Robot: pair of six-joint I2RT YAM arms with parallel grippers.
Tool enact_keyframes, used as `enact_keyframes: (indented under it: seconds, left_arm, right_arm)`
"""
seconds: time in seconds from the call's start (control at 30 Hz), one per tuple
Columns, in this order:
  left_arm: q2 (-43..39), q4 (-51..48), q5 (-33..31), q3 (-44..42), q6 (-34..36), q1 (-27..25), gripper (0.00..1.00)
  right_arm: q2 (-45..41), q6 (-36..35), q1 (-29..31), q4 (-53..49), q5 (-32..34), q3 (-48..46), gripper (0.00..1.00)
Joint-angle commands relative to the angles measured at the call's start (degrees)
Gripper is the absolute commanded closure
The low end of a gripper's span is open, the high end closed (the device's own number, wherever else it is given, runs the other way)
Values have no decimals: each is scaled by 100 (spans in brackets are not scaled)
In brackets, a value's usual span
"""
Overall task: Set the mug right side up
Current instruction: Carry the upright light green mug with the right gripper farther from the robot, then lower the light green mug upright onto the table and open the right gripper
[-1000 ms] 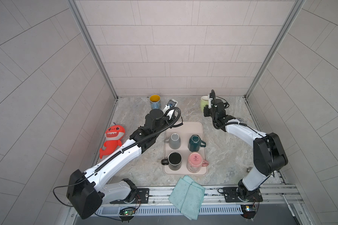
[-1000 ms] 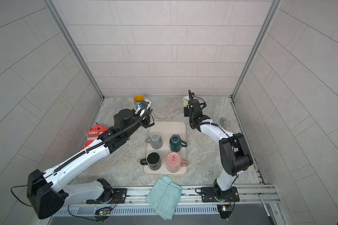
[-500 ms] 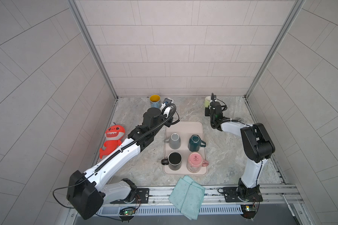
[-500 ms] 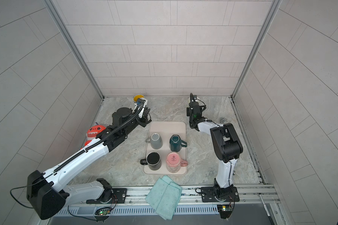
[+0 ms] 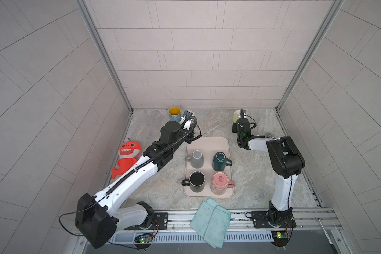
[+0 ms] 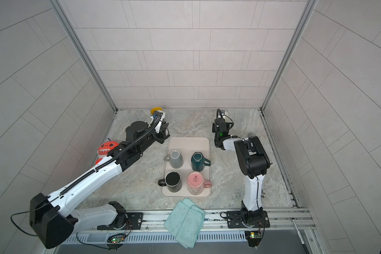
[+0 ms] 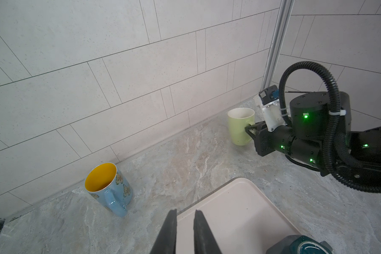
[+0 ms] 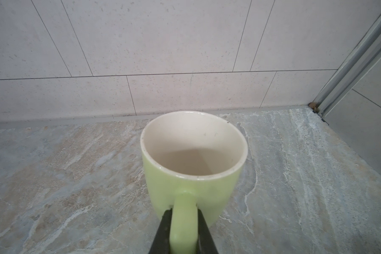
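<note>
Marble counter point(image 5: 207, 127) by the tray point(image 5: 207, 143): green mug point(image 8: 193, 162) is stood upright, handle clamped by right gripper point(image 8: 183, 222); release remains; left gripper point(image 7: 183, 222) is partly open, empty

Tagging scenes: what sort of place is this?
Likely a lab test cell mocked up as a kitchen counter: tiled walls, stone-look countertop, mugs on a tray, two rail-mounted arms.

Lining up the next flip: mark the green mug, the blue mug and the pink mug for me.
green mug point(image 8: 191, 189): right wrist view, outer wall below the rim.
blue mug point(image 7: 119, 187): left wrist view, butterfly-printed side wall.
pink mug point(image 5: 220, 179): a top view, upturned base.
</note>
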Motion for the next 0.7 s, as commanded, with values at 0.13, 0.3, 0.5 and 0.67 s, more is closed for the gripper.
enact_keyframes:
  seconds: [0.13, 0.3, 0.5, 0.67]
  left_arm:
    - [-209, -35, -9, 4, -64, 27, 82]
    - [-246, -27, 1, -51, -73, 35, 82]
    - [-276, -6, 13, -77, -90, 32, 82]
    - [-283, -10, 53, -78, -89, 36, 82]
  right_arm:
    - [167, 13, -5, 888, 306, 3, 100]
    - [262, -24, 20, 1067, 388, -94, 100]
    - [337, -117, 117, 1268, 414, -237, 100]
    - [318, -76, 149, 1047, 336, -173, 100]
